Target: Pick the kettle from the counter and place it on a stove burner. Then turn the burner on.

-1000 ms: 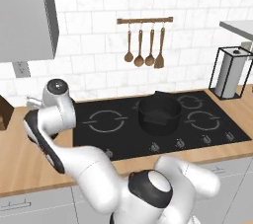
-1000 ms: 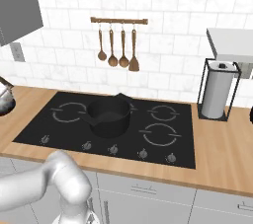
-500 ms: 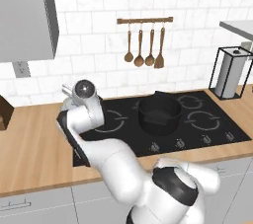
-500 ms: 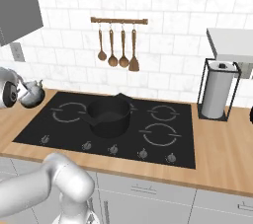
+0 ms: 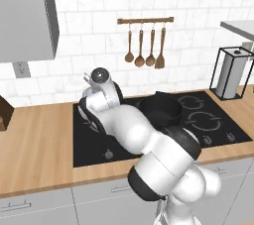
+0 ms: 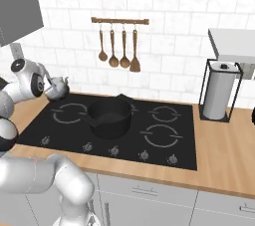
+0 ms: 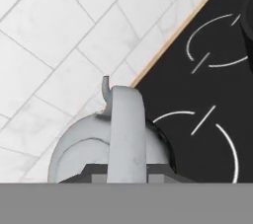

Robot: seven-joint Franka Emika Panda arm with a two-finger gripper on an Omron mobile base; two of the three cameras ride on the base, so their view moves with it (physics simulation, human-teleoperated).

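My gripper point(image 6: 53, 82) is shut on the arched handle of the silver-grey kettle point(image 6: 58, 88) and holds it in the air over the rear left corner of the black glass stove point(image 6: 149, 145). In the hand view the kettle point(image 7: 81, 151) hangs just under my gripper point(image 7: 126, 169), its handle running up the middle and its spout toward the tiled wall. A wide white stove burner ring point(image 6: 69, 113) lies in front of and below the kettle; part of a ring point(image 7: 225, 139) curves beside it. The wood counter point(image 5: 34, 144) stretches left of the stove.
A black pot point(image 6: 110, 115) stands mid-stove, right of the kettle. Knobs point(image 6: 114, 150) line the stove's front edge. Wooden utensils point(image 6: 119, 46) hang on the wall, and a paper towel holder point(image 6: 219, 90) stands on the right counter. A grey wall cabinet point(image 5: 25, 16) hangs upper left.
The arm has swung right, carrying the kettle from over the left counter to above the stove's rear left corner. Pot and other items stayed put.
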